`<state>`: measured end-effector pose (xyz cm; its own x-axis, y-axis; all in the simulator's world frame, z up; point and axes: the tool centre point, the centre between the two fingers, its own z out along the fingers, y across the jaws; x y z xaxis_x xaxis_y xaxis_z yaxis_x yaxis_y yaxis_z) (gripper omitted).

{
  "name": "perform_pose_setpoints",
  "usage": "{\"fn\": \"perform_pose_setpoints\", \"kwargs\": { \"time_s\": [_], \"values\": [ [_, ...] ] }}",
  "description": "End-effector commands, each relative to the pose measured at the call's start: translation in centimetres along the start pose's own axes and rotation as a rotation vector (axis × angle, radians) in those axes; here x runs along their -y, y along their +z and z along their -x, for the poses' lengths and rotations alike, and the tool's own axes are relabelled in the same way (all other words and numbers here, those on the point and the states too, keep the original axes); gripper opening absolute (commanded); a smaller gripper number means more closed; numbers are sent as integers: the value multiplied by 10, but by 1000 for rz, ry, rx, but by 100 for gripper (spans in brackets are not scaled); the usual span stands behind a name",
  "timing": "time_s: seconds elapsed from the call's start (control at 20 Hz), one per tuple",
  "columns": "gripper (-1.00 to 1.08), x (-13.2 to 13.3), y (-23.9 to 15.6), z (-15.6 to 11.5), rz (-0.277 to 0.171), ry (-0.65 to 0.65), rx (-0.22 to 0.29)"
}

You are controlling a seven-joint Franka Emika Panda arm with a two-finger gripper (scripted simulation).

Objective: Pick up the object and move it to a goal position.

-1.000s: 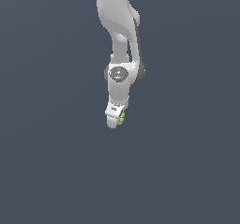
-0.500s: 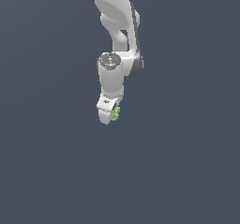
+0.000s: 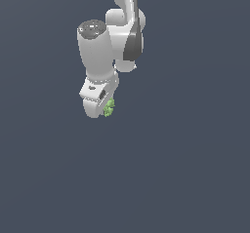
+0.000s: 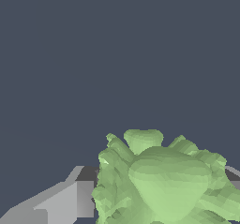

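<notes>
Since the earlier frame, the claw (image 3: 103, 109) has shifted toward the exterior view's left, and the arm (image 3: 100, 51) now shows larger. Claw is closed on the object (image 3: 109, 107), a light-green lumpy item held between the fingers (image 4: 63, 202). In the wrist view the object (image 4: 161, 181) sits directly at the claw tips, touching both grey fingers. Beyond the claw lies only a uniform dark grey background (image 3: 195, 168).
</notes>
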<state>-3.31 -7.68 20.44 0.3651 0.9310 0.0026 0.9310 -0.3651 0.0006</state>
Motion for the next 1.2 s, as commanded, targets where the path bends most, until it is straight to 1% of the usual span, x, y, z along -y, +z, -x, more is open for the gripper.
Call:
{"fn": "perform_pose_setpoints", "kwargs": {
  "time_s": [0.0, 0.3, 0.55, 0.85, 1.15],
  "values": [
    [-100, -7, -26, 10, -1, -1, -1],
    [-100, -26, -83, 32, -1, 0, 0],
    [-100, -38, -116, 44, -1, 1, 1],
    [-100, -47, -138, 53, -1, 1, 2],
    [-100, -50, -145, 55, -1, 2, 2]
  ]
}}
